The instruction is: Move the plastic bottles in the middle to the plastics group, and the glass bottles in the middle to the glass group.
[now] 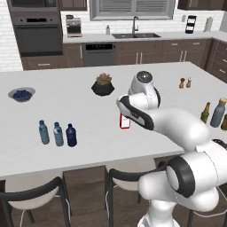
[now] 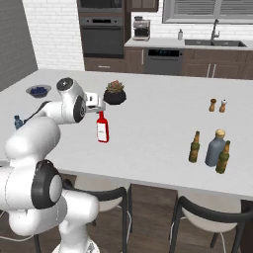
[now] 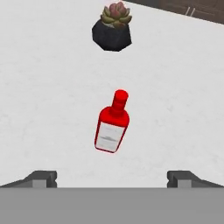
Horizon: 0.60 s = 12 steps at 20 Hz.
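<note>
White counter [image 2: 148,133] bears the red bottle [image 2: 102,129] upright, cap skyward.

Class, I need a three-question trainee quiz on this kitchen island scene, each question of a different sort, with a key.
1. True or false: the gripper is shut on the red flask bottle.
2. The dark navy bottle stands: A) beside the two pale blue water bottles; B) by the shakers; C) in the blueberry bowl.
3. Fill in: behind the red bottle sits a potted ___.

Key: 1 false, fingers spread, bottle apart; 2 A; 3 succulent.
</note>
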{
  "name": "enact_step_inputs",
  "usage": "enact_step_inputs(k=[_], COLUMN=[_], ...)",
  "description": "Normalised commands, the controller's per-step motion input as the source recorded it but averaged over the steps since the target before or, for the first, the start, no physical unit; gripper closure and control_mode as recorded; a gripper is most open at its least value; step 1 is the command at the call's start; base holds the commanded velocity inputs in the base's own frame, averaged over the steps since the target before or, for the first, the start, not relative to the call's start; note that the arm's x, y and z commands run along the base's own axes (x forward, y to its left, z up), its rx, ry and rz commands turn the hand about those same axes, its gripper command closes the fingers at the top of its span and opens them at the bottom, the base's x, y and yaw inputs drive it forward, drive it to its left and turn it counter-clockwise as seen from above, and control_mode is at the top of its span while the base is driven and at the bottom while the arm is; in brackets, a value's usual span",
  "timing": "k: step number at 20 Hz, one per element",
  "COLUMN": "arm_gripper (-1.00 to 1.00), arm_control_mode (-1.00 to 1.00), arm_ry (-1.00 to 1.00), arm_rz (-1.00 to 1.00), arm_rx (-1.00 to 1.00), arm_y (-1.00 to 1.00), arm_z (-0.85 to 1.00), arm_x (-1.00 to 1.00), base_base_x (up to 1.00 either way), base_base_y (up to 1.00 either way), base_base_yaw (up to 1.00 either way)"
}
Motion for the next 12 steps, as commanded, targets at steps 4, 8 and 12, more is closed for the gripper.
enact_step_inputs(k=[4,8,12], arm_gripper=[-1.0,-1.0,-1.0], arm_control_mode=[-1.0,-1.0,-1.0], arm_ry=[0.0,0.05,0.19], arm_rz=[0.0,0.0,0.0], arm_rx=[0.12,0.04,0.0], arm_y=[-0.13,0.0,0.0], arm_z=[-0.06,0.0,-0.14], arm_x=[0.58,0.02,0.2], base_base_x=[0.0,0.0,0.0], base_base_y=[0.0,0.0,0.0], base_base_yaw=[0.0,0.0,0.0])
